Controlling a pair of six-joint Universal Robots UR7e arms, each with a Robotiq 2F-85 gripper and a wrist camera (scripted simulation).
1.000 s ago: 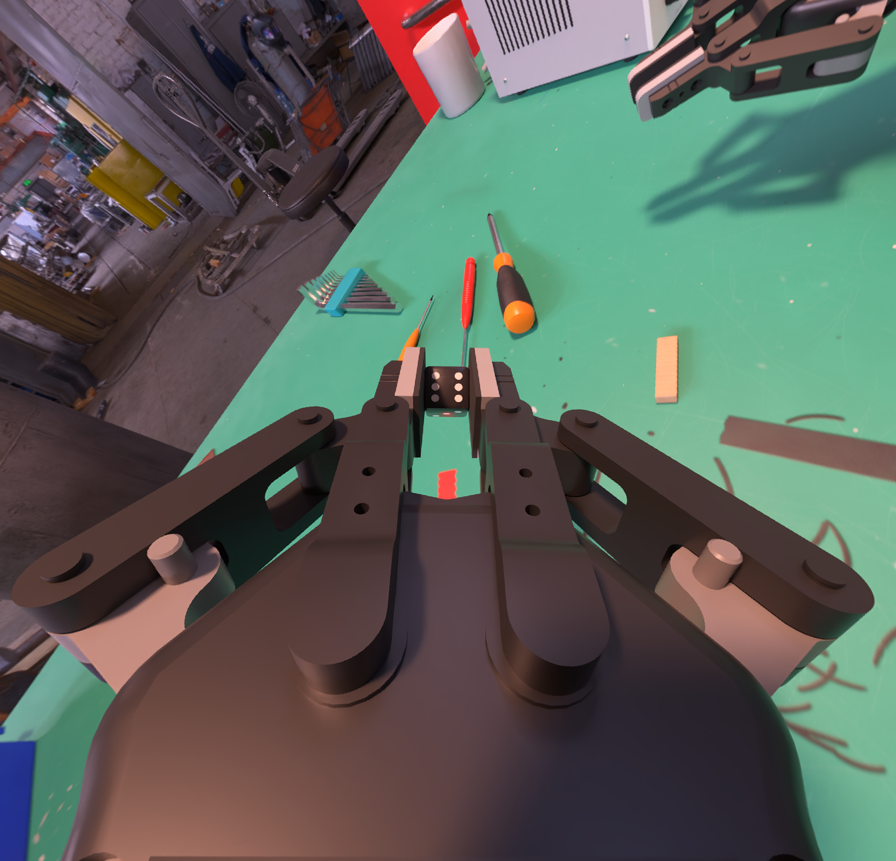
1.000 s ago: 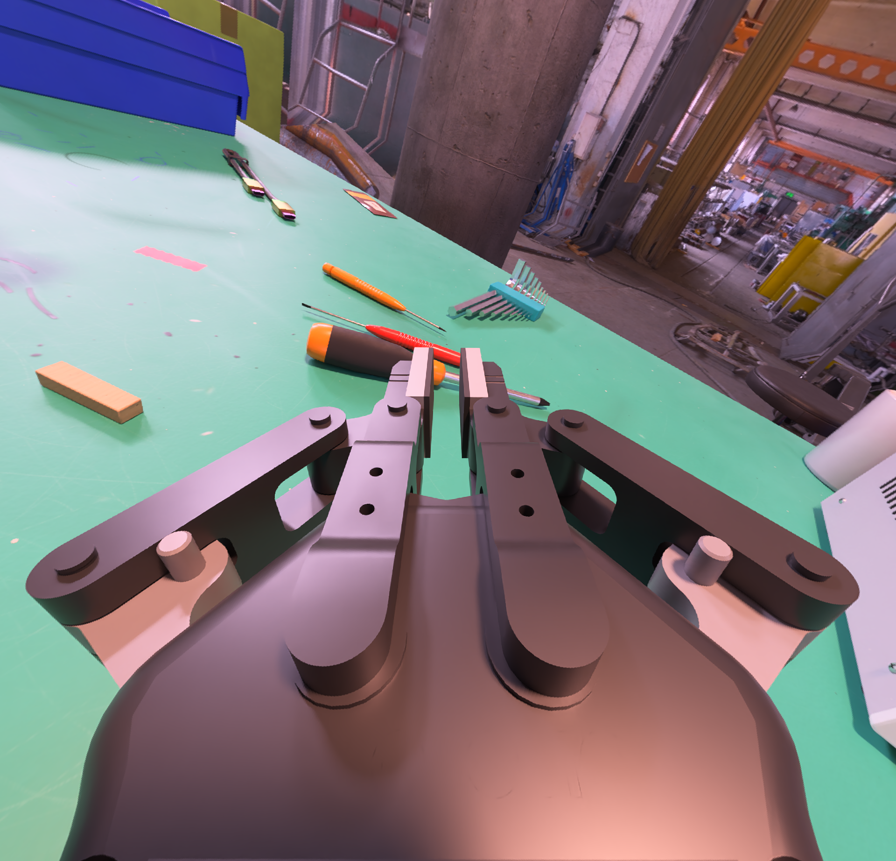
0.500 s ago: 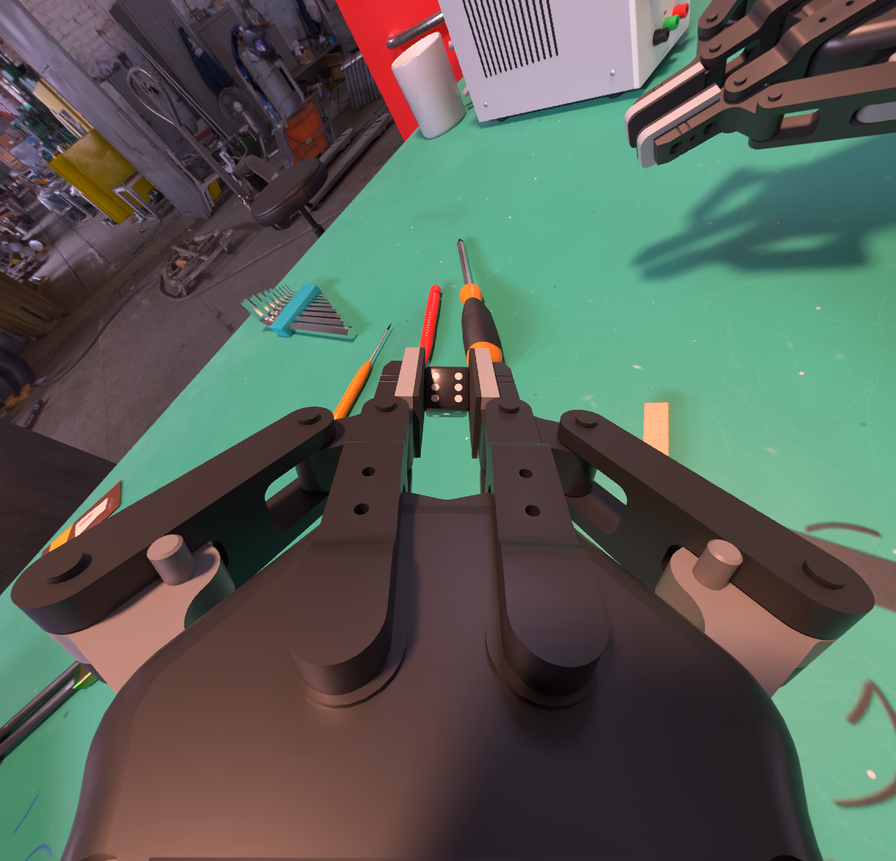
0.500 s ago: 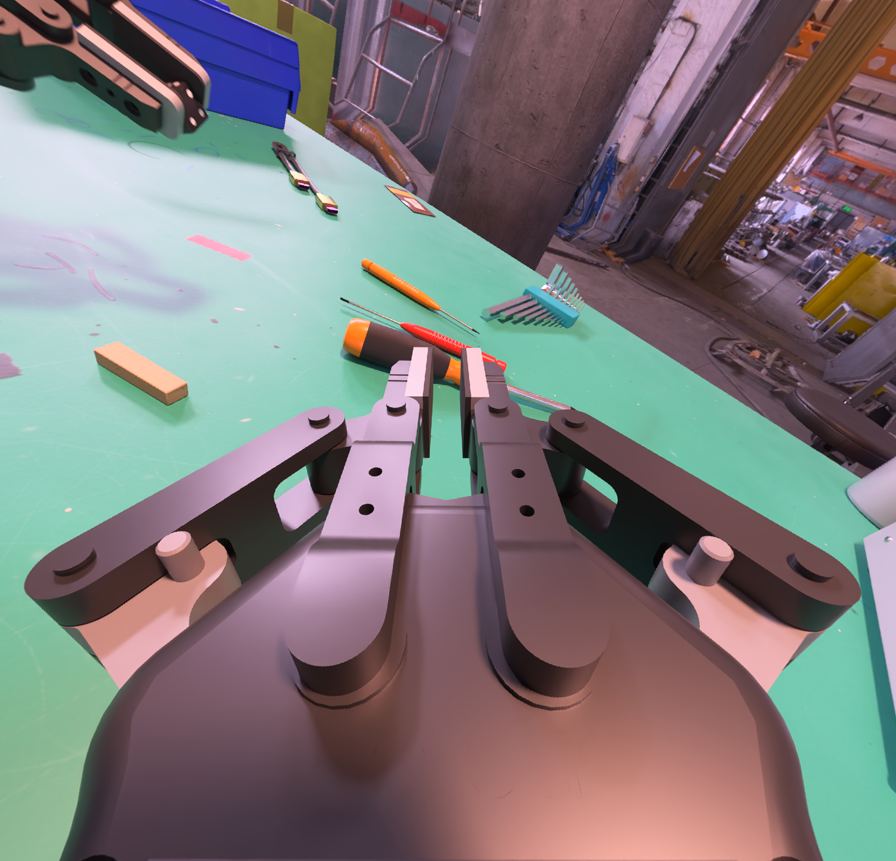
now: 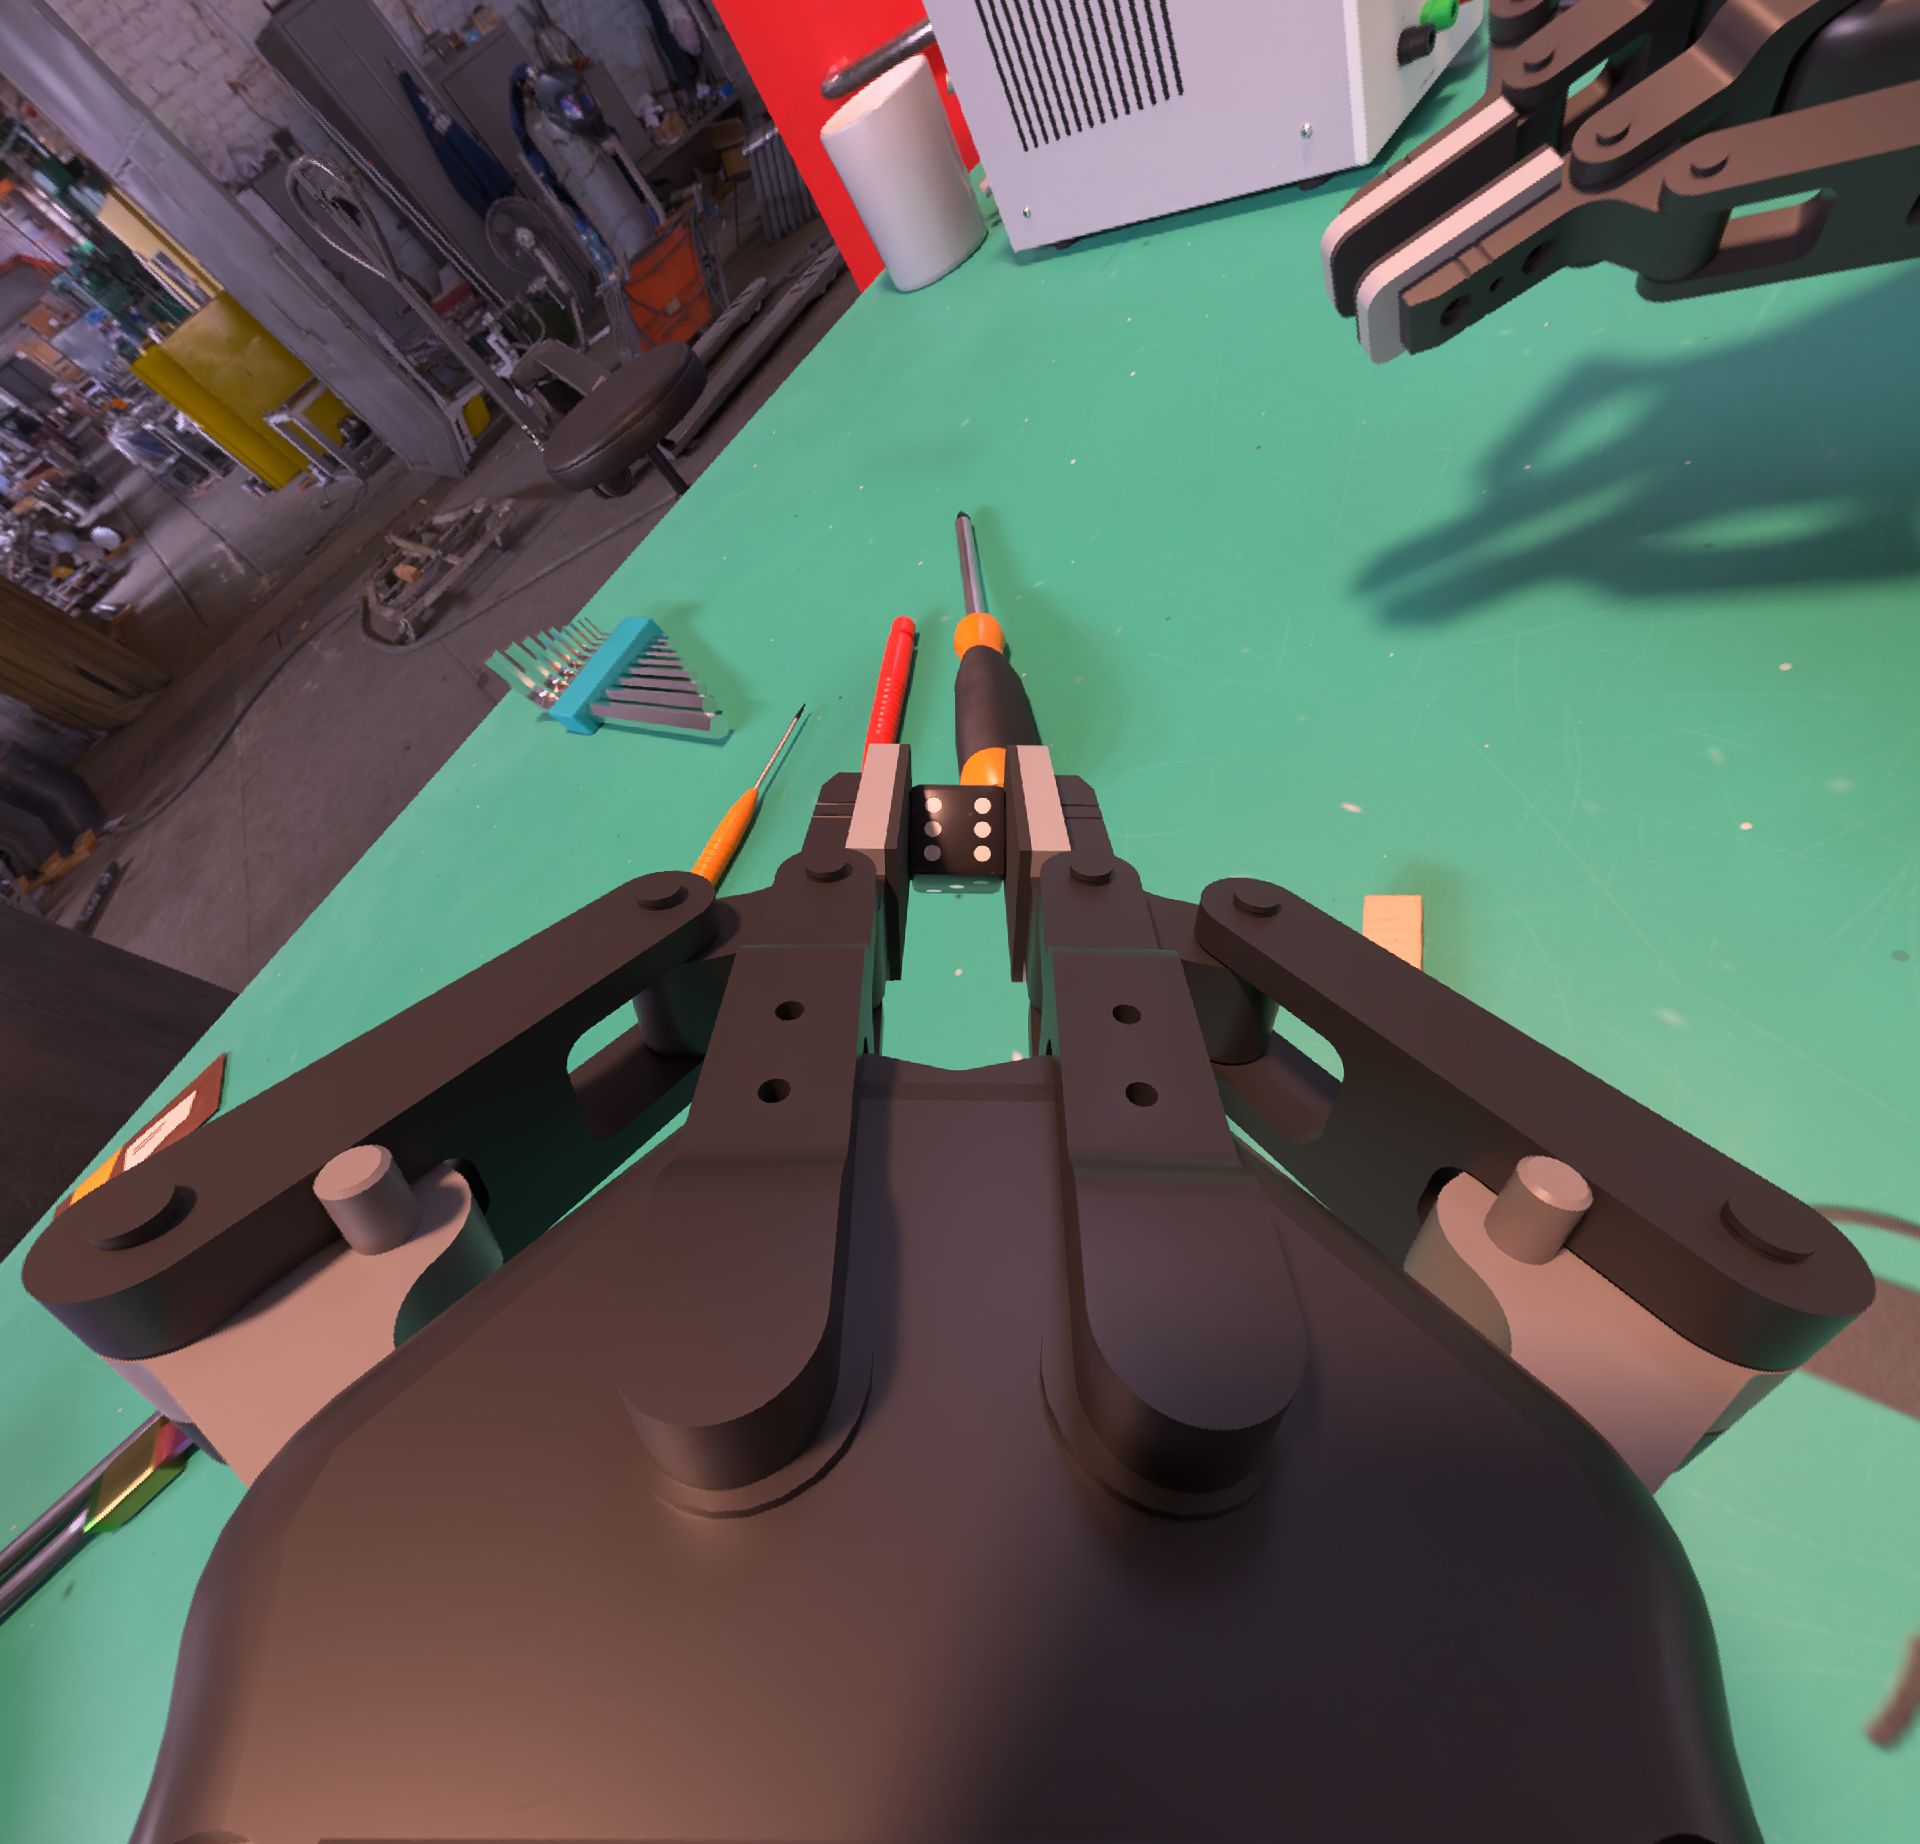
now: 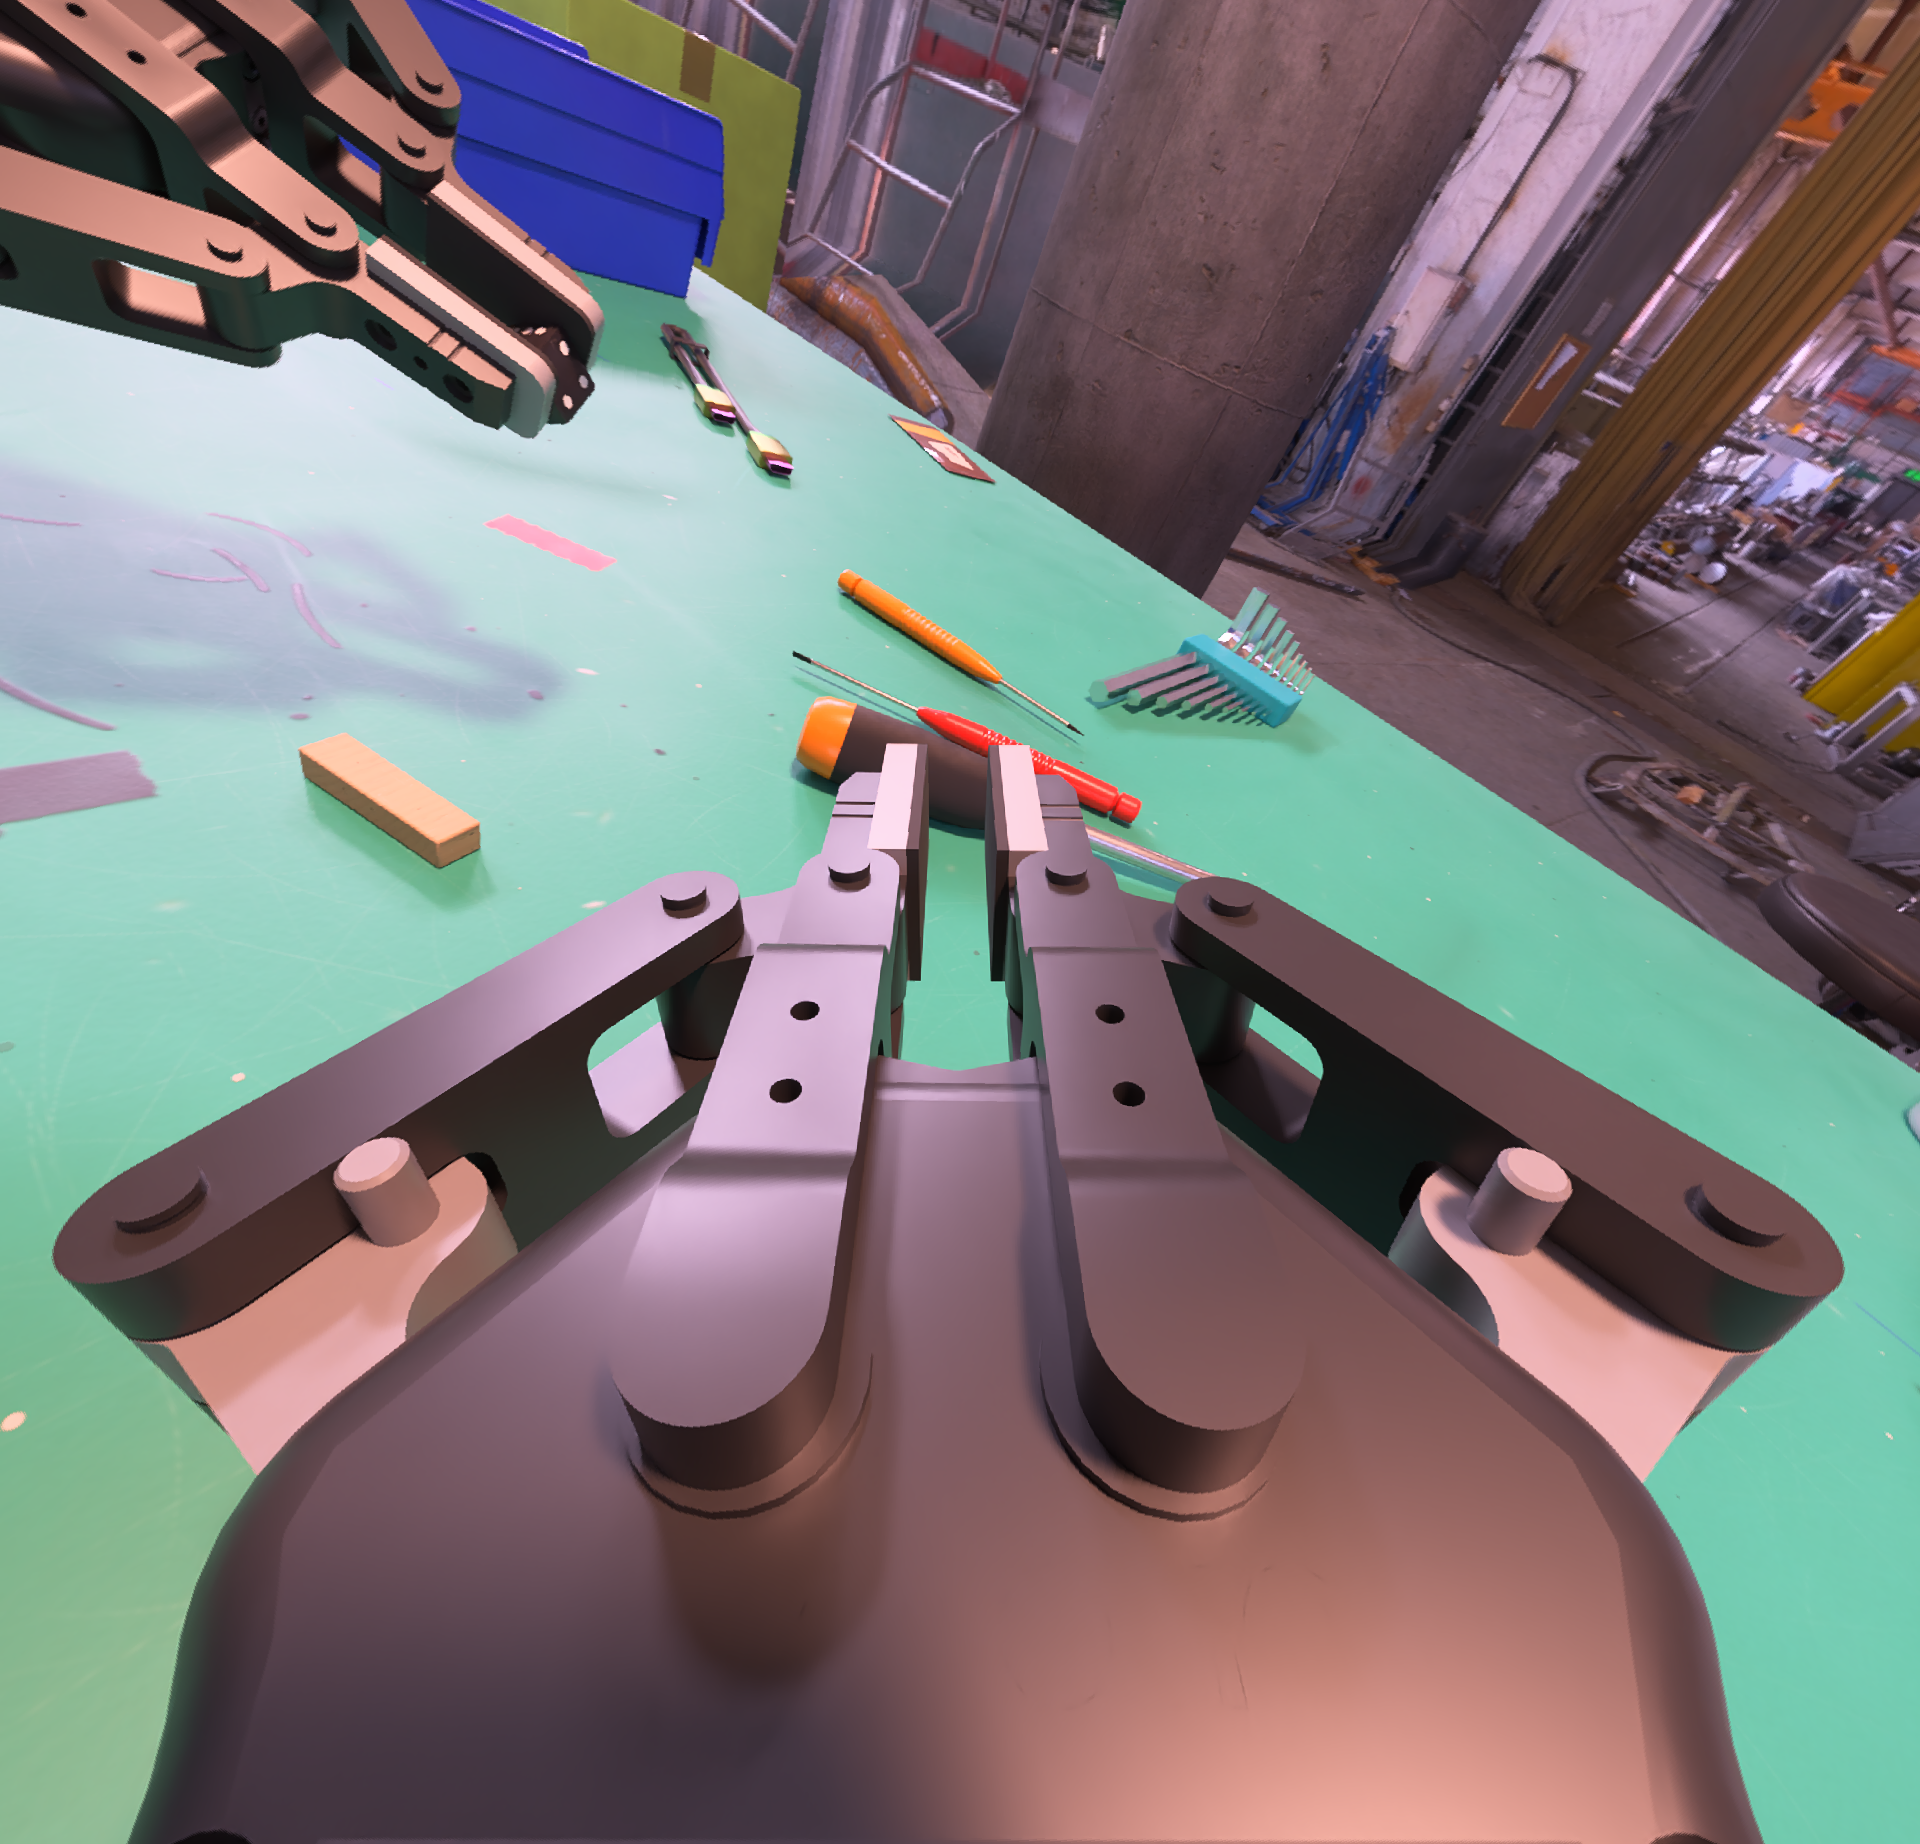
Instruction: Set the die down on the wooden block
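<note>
The left end effector (image 5: 956, 838) is clenched on the black die (image 5: 958, 834), pinched between its two pads and carried clear above the green desk (image 5: 1351, 568). The wooden block (image 6: 389, 800) lies flat on the desk, well apart from the die: in the left wrist view it peeks out just to the right of the linkage, below and nearer than the fingertips, its long axis running roughly along the view. The right end effector (image 6: 956, 797) hovers empty, jaws nearly together, gripping nothing. Judging from this, the left arm must shift right and descend
</note>
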